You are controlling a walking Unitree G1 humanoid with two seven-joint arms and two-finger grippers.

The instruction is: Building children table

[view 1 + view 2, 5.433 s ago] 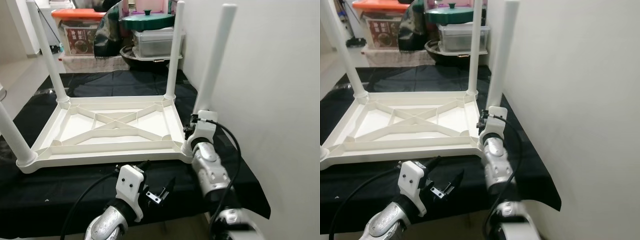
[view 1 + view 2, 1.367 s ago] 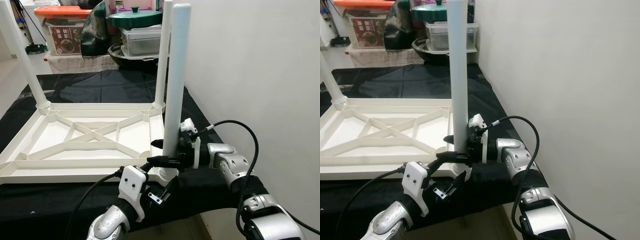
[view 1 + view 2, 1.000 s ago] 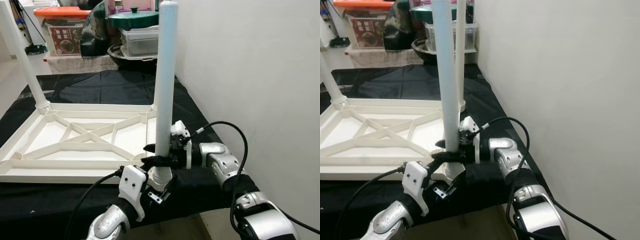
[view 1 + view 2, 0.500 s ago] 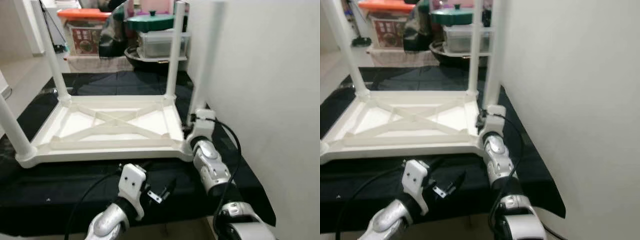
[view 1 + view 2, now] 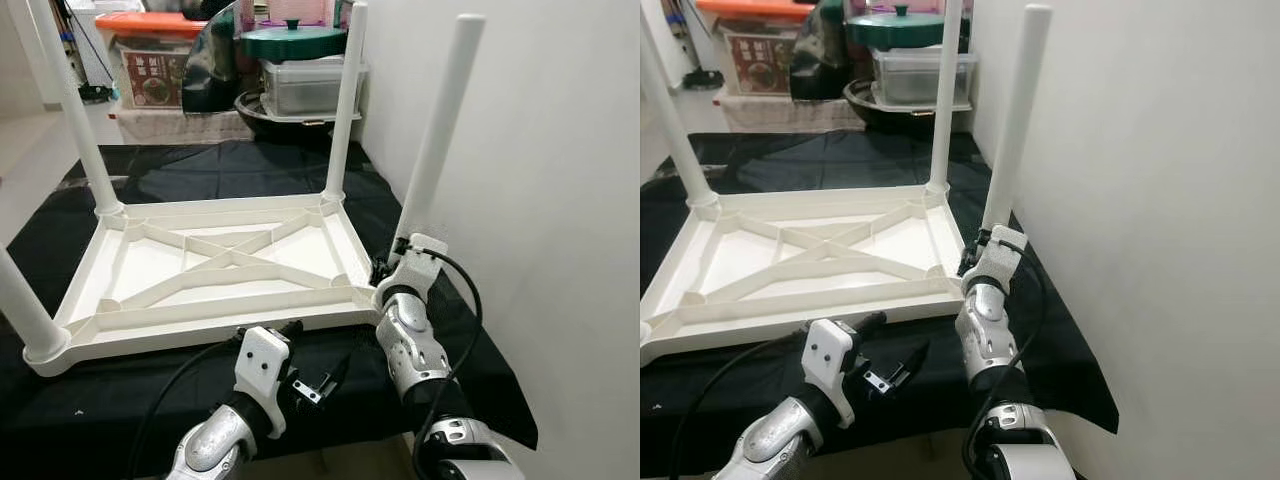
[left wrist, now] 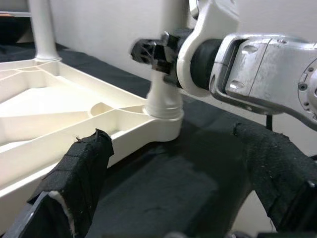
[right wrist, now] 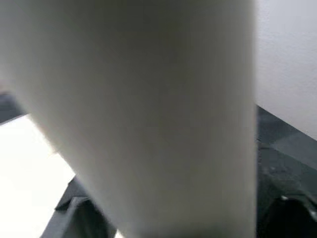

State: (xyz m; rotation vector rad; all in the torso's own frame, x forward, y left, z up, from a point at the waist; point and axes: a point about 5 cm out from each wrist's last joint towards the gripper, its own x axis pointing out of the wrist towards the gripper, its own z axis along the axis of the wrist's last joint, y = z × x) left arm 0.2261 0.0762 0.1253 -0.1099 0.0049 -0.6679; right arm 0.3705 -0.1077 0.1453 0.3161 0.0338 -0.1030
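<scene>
1. The upturned white plastic ribbed tabletop (image 5: 220, 265) lies on the black-draped worktop (image 5: 200, 175); four white tubular legs stand socketed, so assembly looks nearly done.
2. The right gripper (image 5: 385, 272) pinches the upright leg (image 5: 435, 130) at five o'clock, already seated.
3. The left gripper (image 6: 173, 183), fingers spread, waits at six o'clock.
4. The white wall (image 5: 540, 200) crowds three o'clock; the green-lidded pot (image 5: 293, 40) sits at twelve.

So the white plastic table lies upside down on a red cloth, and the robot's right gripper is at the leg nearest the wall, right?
Not quite: the cloth is black, not red, as the left eye view shows. The rest holds: the white plastic table lies upside down, and the right gripper is at the base of the leg nearest the wall.
</scene>
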